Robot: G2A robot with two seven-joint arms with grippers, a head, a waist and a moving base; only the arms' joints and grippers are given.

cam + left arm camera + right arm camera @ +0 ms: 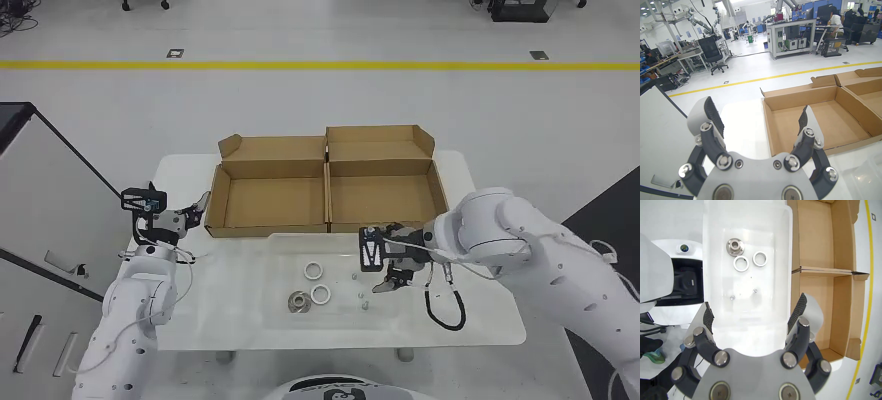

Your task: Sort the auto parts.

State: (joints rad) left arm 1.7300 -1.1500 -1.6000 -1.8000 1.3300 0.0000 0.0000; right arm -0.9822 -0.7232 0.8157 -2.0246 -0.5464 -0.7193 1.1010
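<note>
Now: right hand (755, 302) spread wide, empty, over clear tray (786, 228); left hand (758, 108) spread wide, empty.

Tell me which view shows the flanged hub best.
Right wrist view: it looks straight down on the flanged hub, so its centre bore and flange are clear, next to two rings in the tray. Top view shows it as a small grey part by the rings. Left wrist view faces the cardboard box instead.

The left gripper (757, 113) is held roughly level, its jaws spread wide apart. The right gripper (755, 308) points down at a slant, its jaws equally wide.
</note>
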